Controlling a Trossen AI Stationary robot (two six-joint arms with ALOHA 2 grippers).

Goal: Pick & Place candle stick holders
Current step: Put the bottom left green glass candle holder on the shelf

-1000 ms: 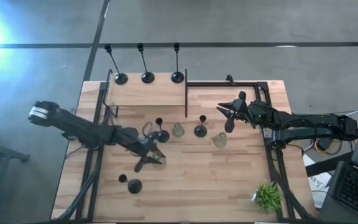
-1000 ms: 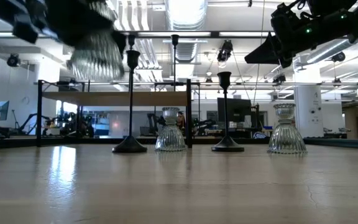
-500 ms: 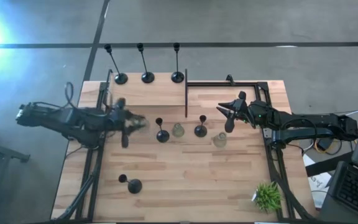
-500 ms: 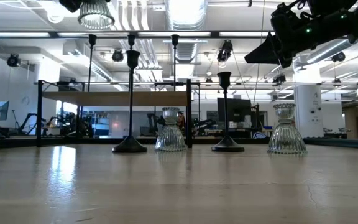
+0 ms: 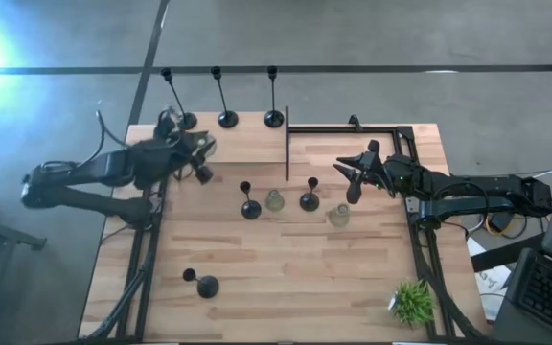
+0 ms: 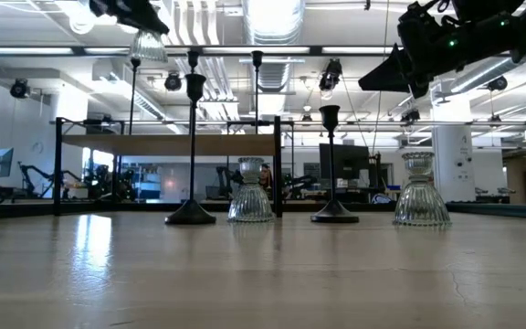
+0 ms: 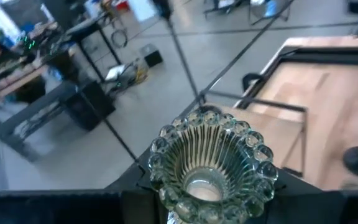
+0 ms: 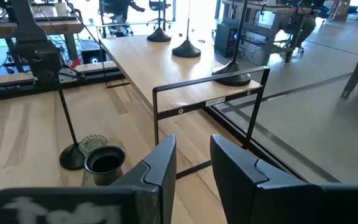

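My left gripper point(image 5: 199, 159) is shut on a pale-green ribbed glass candle holder point(image 7: 210, 165), high above the shelf's left end; the holder also shows in the low view point(image 6: 149, 46). Three tall black holders point(image 5: 227, 118) stand on the raised shelf. On the table stand two black holders point(image 5: 250, 206) point(image 5: 310, 199), two glass ones point(image 5: 274, 200) point(image 5: 339, 215) and a short black one point(image 5: 204, 284). My right gripper point(image 5: 356, 178) hovers open and empty above the table's far right. My left gripper holds the glass holder by its narrow end point(image 7: 188, 214), which sits between the two fingers; the fingers themselves are mostly cut off by the wrist view's lower edge. The holder is lifted clear, its beaded rim pointing up and its wide base downward.
The raised wooden shelf point(image 5: 242, 146) has a black upright post point(image 5: 287, 144) at its right end. A black rail frame point(image 5: 396, 129) borders the far right. A small potted plant point(image 5: 412, 301) stands at the near right corner. A laptop point(image 5: 549, 287) lies beyond the right edge.
My left gripper has risen from low over the table's middle left and gone toward the far left, carrying the glass holder up and over to the shelf's left end. The holder stays lifted clear throughout.
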